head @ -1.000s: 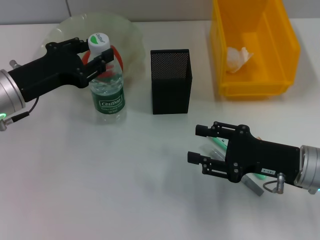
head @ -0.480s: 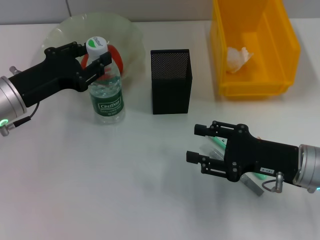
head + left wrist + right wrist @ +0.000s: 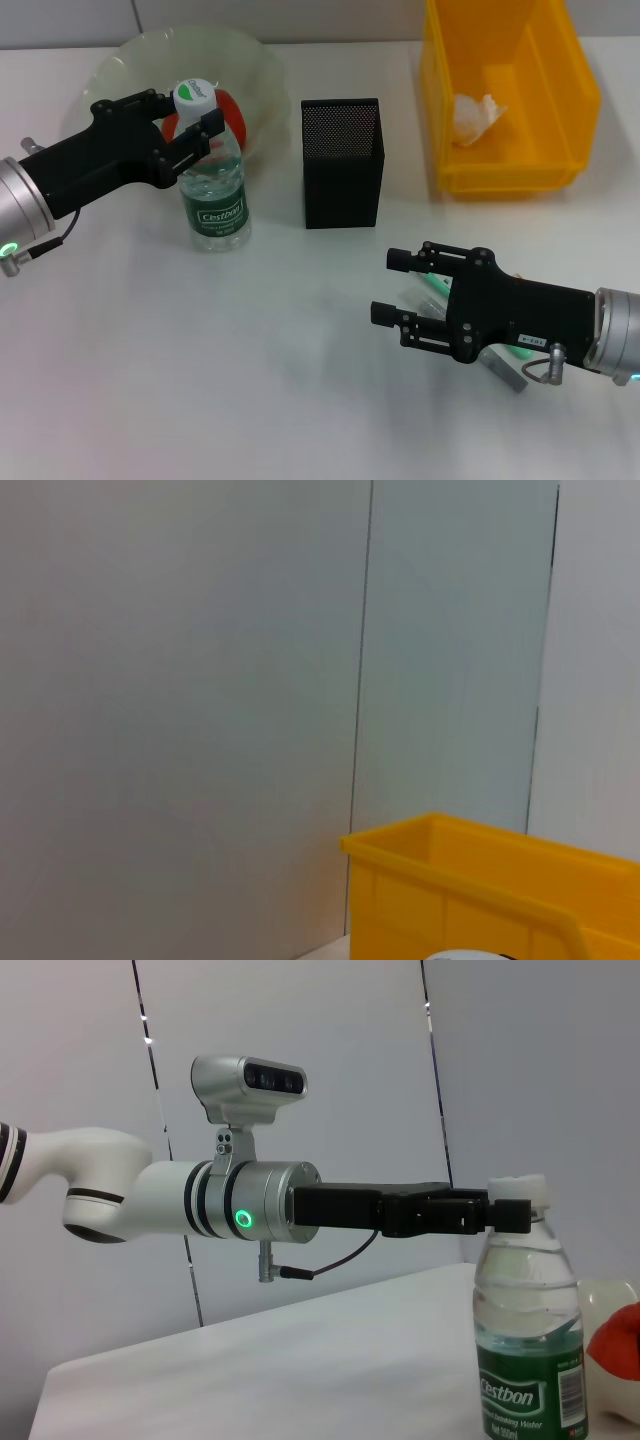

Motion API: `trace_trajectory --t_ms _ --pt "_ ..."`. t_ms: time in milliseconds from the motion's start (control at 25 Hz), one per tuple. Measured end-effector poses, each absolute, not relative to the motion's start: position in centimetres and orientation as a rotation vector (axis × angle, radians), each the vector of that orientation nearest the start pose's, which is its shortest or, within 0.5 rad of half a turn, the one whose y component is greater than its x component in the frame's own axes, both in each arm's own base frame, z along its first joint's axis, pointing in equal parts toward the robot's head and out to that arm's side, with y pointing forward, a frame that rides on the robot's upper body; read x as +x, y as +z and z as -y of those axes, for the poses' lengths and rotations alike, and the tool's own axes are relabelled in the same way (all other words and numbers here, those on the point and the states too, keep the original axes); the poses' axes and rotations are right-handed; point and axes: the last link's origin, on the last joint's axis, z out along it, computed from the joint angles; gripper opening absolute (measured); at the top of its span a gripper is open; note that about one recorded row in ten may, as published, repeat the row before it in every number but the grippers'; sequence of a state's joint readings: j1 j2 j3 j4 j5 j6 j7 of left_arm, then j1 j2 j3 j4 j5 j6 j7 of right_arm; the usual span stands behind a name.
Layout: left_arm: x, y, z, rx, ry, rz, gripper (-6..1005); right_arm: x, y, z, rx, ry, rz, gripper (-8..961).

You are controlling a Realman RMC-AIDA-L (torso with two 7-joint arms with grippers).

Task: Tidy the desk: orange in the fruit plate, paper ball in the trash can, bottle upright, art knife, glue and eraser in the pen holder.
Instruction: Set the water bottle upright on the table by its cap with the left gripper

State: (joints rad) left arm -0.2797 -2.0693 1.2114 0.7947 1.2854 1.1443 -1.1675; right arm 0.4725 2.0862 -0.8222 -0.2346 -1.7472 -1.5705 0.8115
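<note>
The bottle (image 3: 213, 180) stands upright on the surface (image 3: 200, 360) toward its far left, just in front of the bowl (image 3: 255, 70) that holds the orange (image 3: 225, 105). The left pincer (image 3: 180, 118) sits around the bottle's neck with its fingers closed on it, holding it. The right pincer (image 3: 398, 287) hovers wide over the near right, above the knife (image 3: 435, 290) and glue stick (image 3: 505, 372). The tissue wad (image 3: 478, 115) lies in the yellow bin (image 3: 580, 90) at the far right; the black mesh cup (image 3: 342, 165) stands between bowl and bin.
</note>
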Motion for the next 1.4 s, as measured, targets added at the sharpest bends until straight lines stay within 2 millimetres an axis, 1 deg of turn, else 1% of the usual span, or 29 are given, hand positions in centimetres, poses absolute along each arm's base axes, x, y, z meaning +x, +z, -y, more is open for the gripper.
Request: trace_trajectory --t_ms 240,320,560,800,960,1120,1200,1240,1280,1320,1400 --pt "-26.5 0.3 -33.4 -2.332 -0.794 0.466 436 27.1 -6.5 -26.7 -2.701 0.967 -0.375 650" --pt "-26.5 0.3 -33.4 -2.333 -0.791 0.463 536 27.1 -6.5 -26.7 -2.702 0.967 -0.378 650" --pt "-26.3 0.4 -33.4 -2.331 -0.805 0.458 632 27.1 -6.7 -26.5 -2.716 0.963 -0.381 651" --pt "-25.5 1.8 -33.4 -2.280 -0.917 0.440 643 27.1 -6.7 -26.5 -2.717 0.964 -0.384 651" --pt "-24.9 2.2 -33.2 -2.294 -0.965 0.405 651 27.1 -6.8 -26.3 -2.728 0.962 -0.386 650" --pt "-24.0 2.4 -32.8 -2.317 -1.028 0.362 735 27.2 -6.9 -26.2 -2.724 0.963 -0.394 650" --pt "-24.0 2.4 -32.8 -2.317 -1.028 0.362 777 27.2 -6.8 -26.2 -2.717 0.972 -0.398 650" --pt "-23.1 2.8 -32.1 -2.340 -1.116 0.311 798 27.2 -6.7 -26.2 -2.714 0.976 -0.399 650" --pt "-23.1 2.8 -32.1 -2.340 -1.116 0.311 797 27.2 -6.7 -26.2 -2.712 0.979 -0.399 650" --pt "-22.4 3.1 -31.2 -2.376 -1.193 0.255 796 27.3 -6.6 -26.1 -2.711 0.980 -0.399 650" --pt "-22.4 3.1 -31.2 -2.376 -1.193 0.255 794 27.4 -6.5 -26.0 -2.708 0.978 -0.403 651"
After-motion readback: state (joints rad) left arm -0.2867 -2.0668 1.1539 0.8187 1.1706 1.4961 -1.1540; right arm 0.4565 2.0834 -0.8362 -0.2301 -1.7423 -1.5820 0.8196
